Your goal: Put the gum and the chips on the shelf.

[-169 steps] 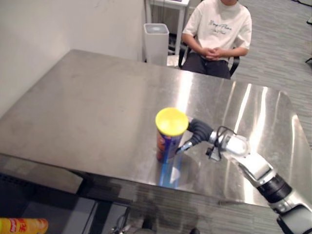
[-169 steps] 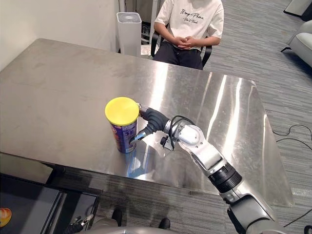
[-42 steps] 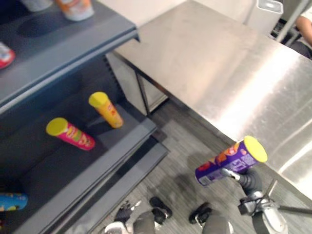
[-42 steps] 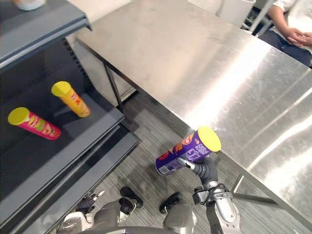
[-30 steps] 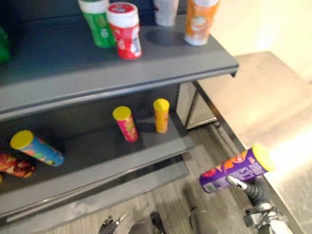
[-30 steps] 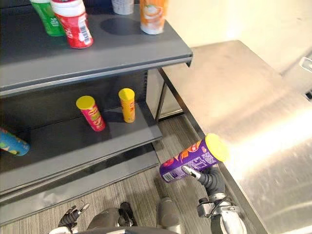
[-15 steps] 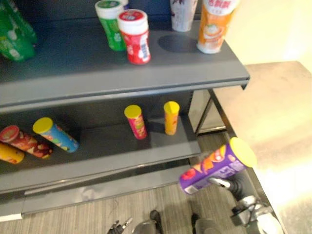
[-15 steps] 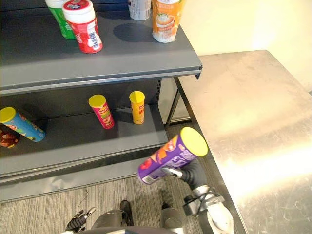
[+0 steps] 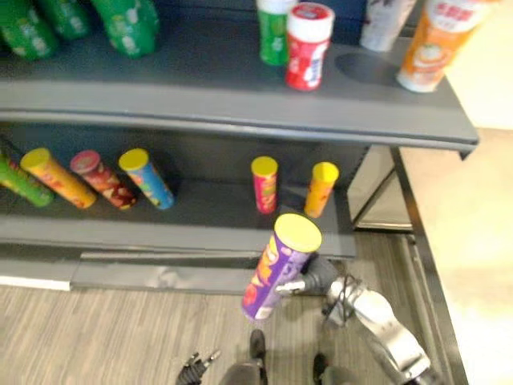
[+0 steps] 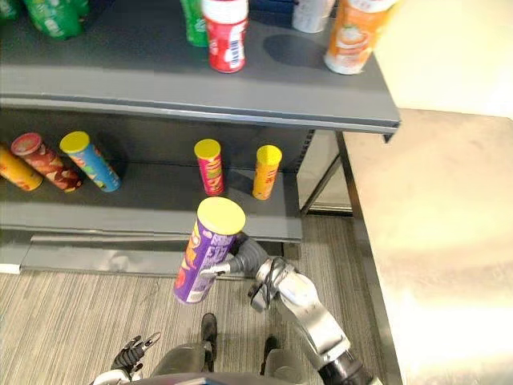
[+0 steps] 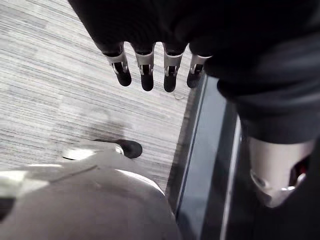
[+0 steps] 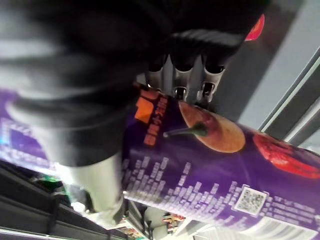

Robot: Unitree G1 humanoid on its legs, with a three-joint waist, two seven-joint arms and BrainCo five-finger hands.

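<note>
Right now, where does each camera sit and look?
Left eye view: on the head, looking down at the shelf; right hand holds the purple chips can.
Right eye view: beside it, same scene.
Left wrist view: along the left hand, toward the floor.
Right wrist view: along the right hand, at the can.
Shared: both eyes and right wrist see the can.

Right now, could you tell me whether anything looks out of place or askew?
Only the purple chips can: it tilts in the right hand over the floor, in front of the lower shelf, not yet on it. The left hand hangs open. Nothing looks spilled or damaged.
</note>
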